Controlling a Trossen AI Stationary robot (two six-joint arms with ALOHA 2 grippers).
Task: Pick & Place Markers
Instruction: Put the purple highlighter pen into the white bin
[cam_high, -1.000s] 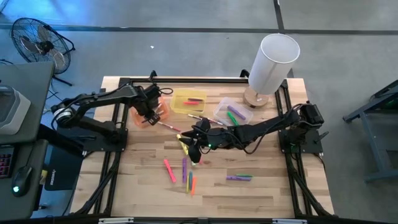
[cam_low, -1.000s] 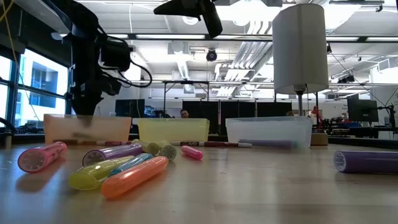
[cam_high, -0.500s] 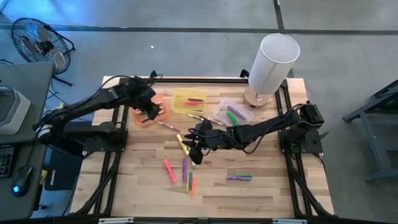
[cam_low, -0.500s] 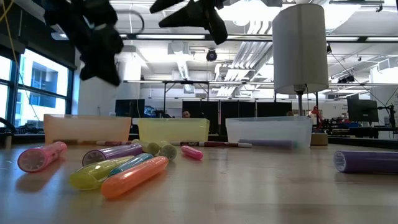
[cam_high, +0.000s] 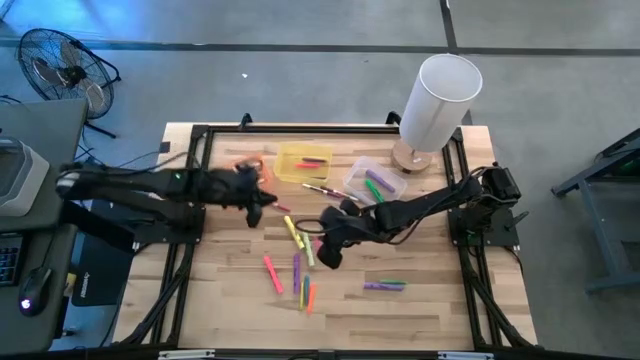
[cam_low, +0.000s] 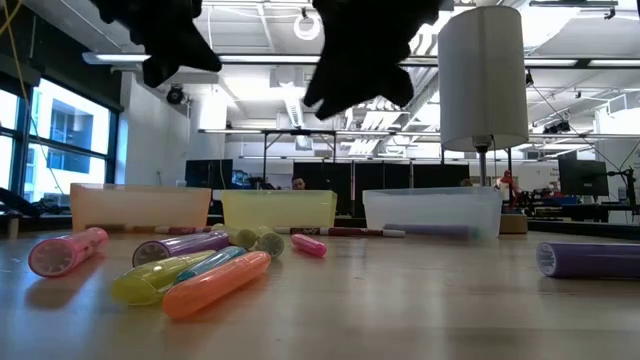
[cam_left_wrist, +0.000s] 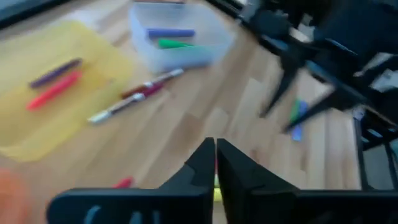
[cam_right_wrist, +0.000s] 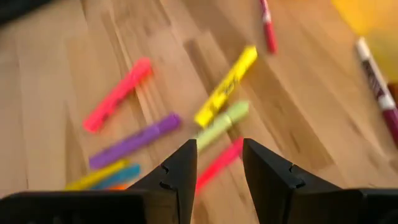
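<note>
Several markers lie flat on the wooden table: a yellow one (cam_high: 293, 230), pink (cam_high: 272, 272), purple (cam_high: 297, 268), orange (cam_high: 309, 296) and a purple-green pair (cam_high: 385, 286). My right gripper (cam_high: 326, 254) hovers open just right of this cluster. In its wrist view (cam_right_wrist: 219, 163) it looks down on a pale green marker (cam_right_wrist: 222, 119) and a red one (cam_right_wrist: 217, 163). My left gripper (cam_high: 262, 204) is shut and empty (cam_left_wrist: 215, 155). It hangs above the table, near the orange bin (cam_high: 248, 167). More markers rest inside the yellow bin (cam_high: 303, 163) and the clear bin (cam_high: 375, 181).
A white cylinder on a wooden foot (cam_high: 437, 100) stands at the far right corner. A long red-and-white pen (cam_left_wrist: 135, 96) lies in front of the bins. A black frame (cam_high: 300, 128) runs round the table. Bare wood lies toward the near edge and the right.
My left gripper has left the orange bin and swung toward the near edge and the table's middle, rising as it went. My right gripper has drifted a little toward the near edge and the right. The markers on the table have stayed put.
</note>
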